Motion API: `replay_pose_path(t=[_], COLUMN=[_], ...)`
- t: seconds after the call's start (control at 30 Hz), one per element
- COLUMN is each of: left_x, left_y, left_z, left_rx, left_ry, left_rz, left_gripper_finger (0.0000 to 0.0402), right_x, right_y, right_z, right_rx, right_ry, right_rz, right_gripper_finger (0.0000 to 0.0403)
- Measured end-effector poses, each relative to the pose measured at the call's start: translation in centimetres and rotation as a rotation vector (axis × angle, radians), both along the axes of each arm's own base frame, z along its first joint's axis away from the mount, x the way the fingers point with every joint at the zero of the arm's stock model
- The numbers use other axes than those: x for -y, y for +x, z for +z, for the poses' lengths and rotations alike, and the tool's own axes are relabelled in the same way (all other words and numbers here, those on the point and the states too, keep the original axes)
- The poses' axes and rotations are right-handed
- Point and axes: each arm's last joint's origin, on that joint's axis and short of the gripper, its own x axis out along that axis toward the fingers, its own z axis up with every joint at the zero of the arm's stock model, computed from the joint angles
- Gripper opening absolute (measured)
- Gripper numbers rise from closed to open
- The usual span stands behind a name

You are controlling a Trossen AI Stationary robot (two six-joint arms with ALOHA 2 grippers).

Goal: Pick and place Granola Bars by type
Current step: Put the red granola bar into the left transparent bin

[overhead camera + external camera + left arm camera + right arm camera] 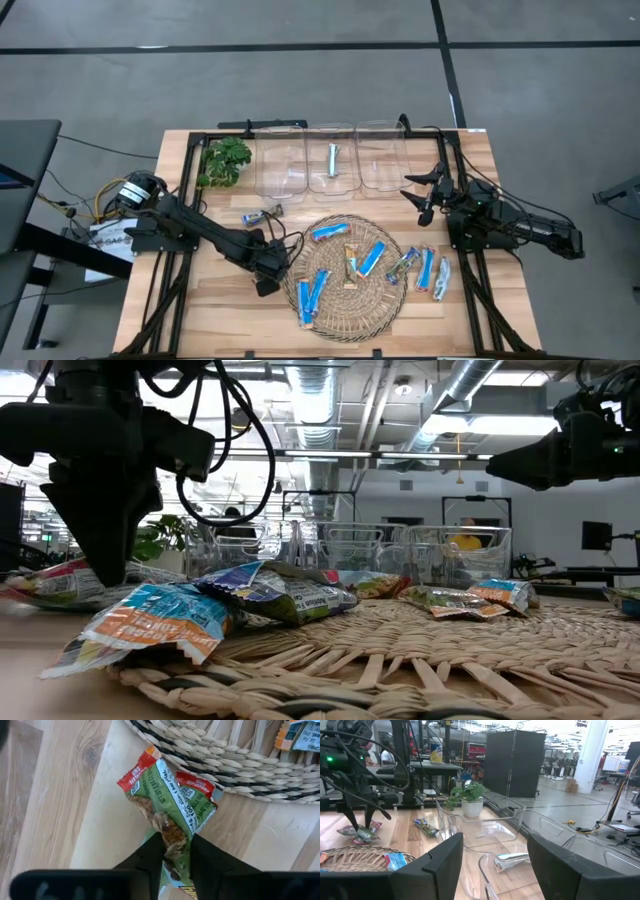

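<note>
A granola bar in a green and red wrapper (160,795) lies on the wood just off the left edge of the round woven mat (345,300). My left gripper (265,285) points down and is shut on it. A second wrapper of the same kind (200,800) lies against it. Several blue bars (372,258) and a multicoloured one (350,262) rest flat on the mat. More bars (426,268) lie to the mat's right. My right gripper (495,865) waits open at the table's right, level, near the clear bins. My left gripper pinches the green and red bar between its two fingers (150,857), on the wrapper's part (172,837) away from its red end (136,772). The fingers come from above, pointing down. The wrapper is crinkled between them. The bar lies on the table.
Three clear bins (283,165) stand in a row at the table's far edge; the middle one holds a pale silver bar (333,158). A potted plant (225,160) stands left of them. One more bar (262,214) lies on the wood between the plant and the mat.
</note>
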Motion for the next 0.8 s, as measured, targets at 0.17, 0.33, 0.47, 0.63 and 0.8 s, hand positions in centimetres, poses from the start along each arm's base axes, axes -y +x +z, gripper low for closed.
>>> replay_pose_path(t=[0.17, 0.33, 0.47, 0.63, 0.8], left_x=[0.3, 0.4, -0.1, -0.9, -2.3], left_y=[0.3, 1.1, 1.9, 3.2, 4.9], left_z=[0.1, 1.2, 2.7, 4.7, 6.9], left_rx=[0.022, 0.144, 0.279, 0.473, 0.708], left_ry=[-0.056, -0.103, -0.134, -0.162, -0.205], left_rz=[-0.01, -0.04, -0.06, -0.083, -0.067], left_gripper_finger=[0.0056, 0.0058, 0.0058, 0.0058, 0.0058], right_x=[0.0, 0.0, 0.0, 0.0, 0.0], right_y=[0.0, 0.0, 0.0, 0.0, 0.0], right_z=[0.0, 0.0, 0.0, 0.0, 0.0], right_rx=[0.0, 0.0, 0.0, 0.0, 0.0], right_ry=[0.0, 0.0, 0.0, 0.0, 0.0], right_rz=[0.0, 0.0, 0.0, 0.0, 0.0], right_gripper_finger=[0.0215, 0.0215, 0.0215, 0.0215, 0.0215])
